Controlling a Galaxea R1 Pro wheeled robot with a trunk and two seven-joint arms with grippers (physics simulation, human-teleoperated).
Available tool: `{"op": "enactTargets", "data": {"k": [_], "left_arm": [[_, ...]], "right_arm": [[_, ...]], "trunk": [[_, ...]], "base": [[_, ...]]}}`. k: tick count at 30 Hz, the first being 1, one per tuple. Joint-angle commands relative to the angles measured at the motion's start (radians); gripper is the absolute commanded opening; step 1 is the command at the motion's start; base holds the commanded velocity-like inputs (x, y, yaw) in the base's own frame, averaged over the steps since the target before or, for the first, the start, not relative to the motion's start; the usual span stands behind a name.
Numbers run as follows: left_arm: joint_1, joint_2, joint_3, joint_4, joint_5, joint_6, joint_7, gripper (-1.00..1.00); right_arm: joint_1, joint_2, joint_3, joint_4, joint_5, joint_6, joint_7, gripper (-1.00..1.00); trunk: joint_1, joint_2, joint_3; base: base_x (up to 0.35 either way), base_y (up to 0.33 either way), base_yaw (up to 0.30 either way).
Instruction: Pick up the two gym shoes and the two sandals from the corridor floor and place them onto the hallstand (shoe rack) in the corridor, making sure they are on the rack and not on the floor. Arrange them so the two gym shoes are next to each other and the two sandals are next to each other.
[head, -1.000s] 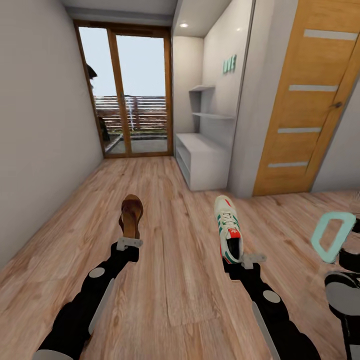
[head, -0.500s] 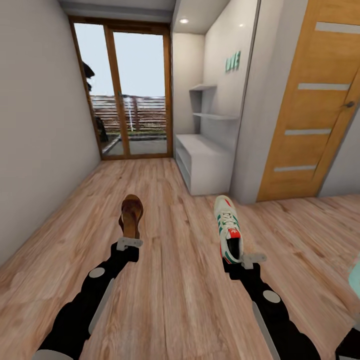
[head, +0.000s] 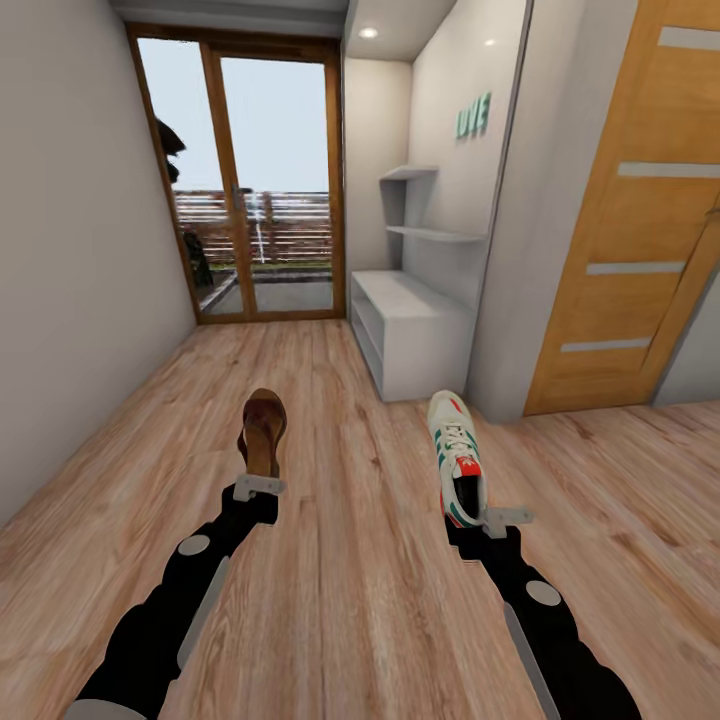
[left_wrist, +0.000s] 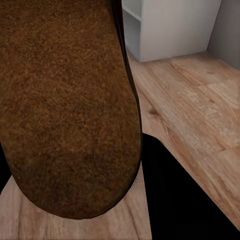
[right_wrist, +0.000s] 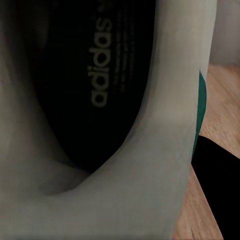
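Observation:
My left gripper (head: 259, 484) is shut on the heel of a brown sandal (head: 263, 430), held above the corridor floor (head: 340, 600); its tan footbed (left_wrist: 65, 100) looms close in the left wrist view. A white gym shoe (head: 455, 455) with green stripes and a red tongue patch is held at its heel by my right gripper (head: 490, 520). The right wrist view looks into that shoe's dark inside (right_wrist: 95, 85). The white hallstand (head: 410, 335), with two wall shelves above it, stands ahead on the right.
A grey wall (head: 70, 250) runs along the left. A glass door (head: 245, 190) closes the corridor's far end. An orange wooden door (head: 640, 230) is on the right, past a white wall corner (head: 520, 260). Open plank floor lies between me and the hallstand.
The view has moved forward: the hallstand and door look closer, and the teal object at the right edge has left the picture. Both arms keep their hold.

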Motion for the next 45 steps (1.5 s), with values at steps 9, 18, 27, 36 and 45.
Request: {"op": "enactTargets", "data": {"k": [9,18,27,36,45], "left_arm": [[0.000,0.001,-0.001,-0.002,-0.003,0.006,-0.003,-1.00],[0.000,0.001,-0.001,-0.002,-0.003,0.006,-0.003,-1.00],[0.000,0.001,-0.001,-0.002,-0.003,0.006,-0.003,-1.00],[0.000,0.001,-0.001,-0.002,-0.003,0.006,-0.003,-1.00],[0.000,0.001,-0.001,-0.002,-0.003,0.006,-0.003,-1.00]], "right_arm": [[0.000,0.000,0.000,-0.002,0.000,0.006,-0.001,-1.00],[0.000,0.000,0.000,-0.002,0.000,0.006,-0.001,-1.00],[0.000,0.000,0.000,-0.002,0.000,0.006,-0.001,-1.00],[0.000,0.000,0.000,-0.002,0.000,0.006,-0.001,-1.00],[0.000,0.000,0.000,-0.002,0.000,0.006,-0.001,-1.00]], "trunk": [[0.000,0.000,-0.001],[0.000,0.000,-0.001],[0.000,0.000,-0.001],[0.000,0.000,-0.001],[0.000,0.000,-0.003]], "base": [[0.347,0.000,0.000],[0.347,0.000,0.000],[0.347,0.000,0.000],[0.348,0.000,0.000],[0.347,0.000,0.104]]}}
